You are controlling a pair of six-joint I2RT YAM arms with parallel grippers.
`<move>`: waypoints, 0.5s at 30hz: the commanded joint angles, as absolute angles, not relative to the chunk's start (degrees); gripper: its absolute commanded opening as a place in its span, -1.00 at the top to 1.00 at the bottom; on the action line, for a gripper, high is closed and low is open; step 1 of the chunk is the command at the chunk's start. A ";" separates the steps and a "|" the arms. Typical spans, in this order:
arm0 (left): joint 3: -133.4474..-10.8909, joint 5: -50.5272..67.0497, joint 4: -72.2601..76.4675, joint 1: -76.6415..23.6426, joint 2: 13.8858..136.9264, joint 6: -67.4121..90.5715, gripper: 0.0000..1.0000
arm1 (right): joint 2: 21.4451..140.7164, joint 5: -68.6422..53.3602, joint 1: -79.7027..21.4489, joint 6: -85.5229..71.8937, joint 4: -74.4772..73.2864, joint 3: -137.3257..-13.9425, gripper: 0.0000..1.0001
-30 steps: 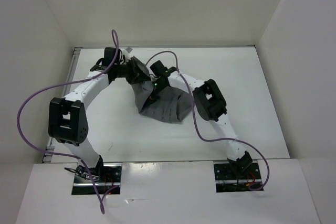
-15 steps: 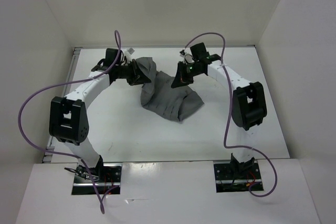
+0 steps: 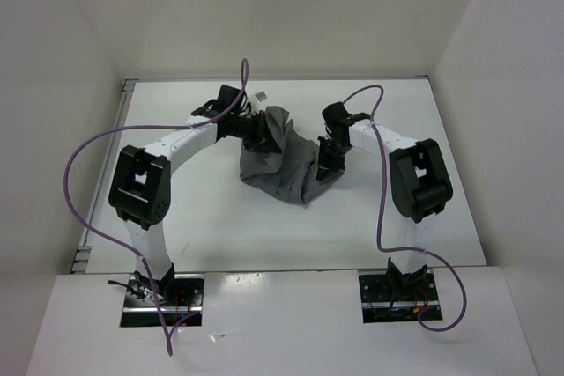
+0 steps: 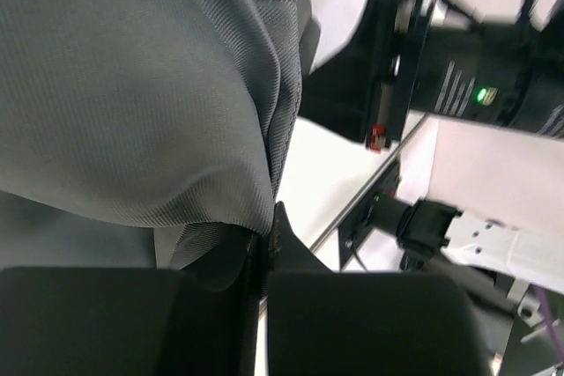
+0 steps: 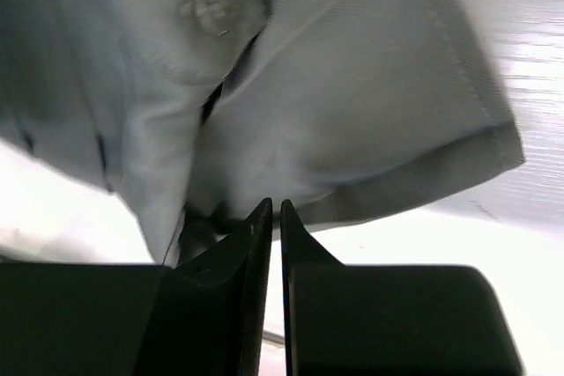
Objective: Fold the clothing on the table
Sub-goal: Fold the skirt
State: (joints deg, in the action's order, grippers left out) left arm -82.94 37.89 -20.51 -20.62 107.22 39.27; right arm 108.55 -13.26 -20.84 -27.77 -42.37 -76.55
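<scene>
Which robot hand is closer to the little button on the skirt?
Right. The right gripper is at the right edge of the skirt, with the button just beyond its fingertips. The left gripper pinches the opposite, far-left corner.

High rear view down onto table [image 3: 220, 235], both wrist views close on shared skirt [image 4: 132, 85]

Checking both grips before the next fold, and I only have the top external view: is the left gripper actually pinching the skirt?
Observer: Yes. The left wrist view shows the left gripper shut on a fold of the skirt.
Operator: And the right one?
Observer: The right gripper has its fingers almost together; whether cloth is caught between them, I cannot tell.
Operator: Which part is it at?
Observer: A button shows just beyond its fingertips.
</scene>
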 commanded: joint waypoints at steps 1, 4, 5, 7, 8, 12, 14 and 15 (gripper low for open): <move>-85.69 39.90 -23.20 -23.46 109.06 36.30 1.00 | 109.50 -8.79 -20.30 -29.27 -41.75 -76.64 0.75; -86.22 39.90 -23.91 -26.10 110.90 35.07 1.00 | 112.93 -10.10 -19.78 -29.27 -40.52 -79.18 0.75; -86.74 39.90 -24.52 -27.23 111.44 34.46 1.00 | 114.85 -10.11 -19.78 -29.27 -40.52 -79.97 0.75; -87.45 39.90 -25.40 -28.99 112.84 33.84 1.00 | 117.32 -10.11 -19.78 -29.27 -39.99 -82.08 0.75; -88.06 39.38 -26.01 -29.53 112.85 33.84 1.00 | 118.12 -10.72 -19.78 -29.27 -39.99 -82.70 0.75; -88.76 39.38 -26.62 -32.24 115.04 33.31 1.00 | 120.67 -10.72 -18.73 -29.27 -39.46 -85.08 0.75; -89.65 39.38 -26.63 -33.39 116.27 33.31 1.00 | 122.07 -10.72 -18.11 -29.27 -39.46 -86.65 0.75; -90.43 39.90 -27.15 -34.44 116.80 33.31 1.00 | 123.04 -10.72 -18.11 -29.27 -39.46 -87.44 0.78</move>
